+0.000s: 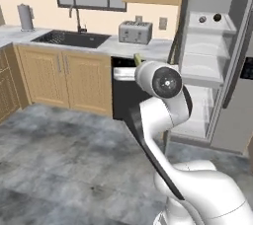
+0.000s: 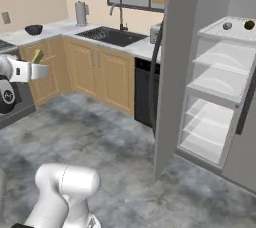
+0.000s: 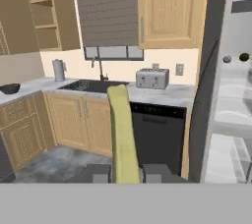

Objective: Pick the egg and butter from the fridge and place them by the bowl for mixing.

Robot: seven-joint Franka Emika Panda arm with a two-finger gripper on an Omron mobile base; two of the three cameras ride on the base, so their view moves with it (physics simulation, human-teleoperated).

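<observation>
The gripper (image 3: 126, 171) pinches the butter (image 3: 123, 134) upright for carrying to the bowl (image 3: 10, 89), while the egg (image 3: 227, 59) waits on the fridge (image 2: 220, 72) shelf's back edge.

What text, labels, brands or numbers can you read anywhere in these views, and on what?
None can be read.
Toaster: no readable brand or markings.
Dark control panel on the fridge door: too dark and small to show any characters.
Kettle: plain, no label.
Butter in the hand: plain yellow, no wrapper print.
</observation>
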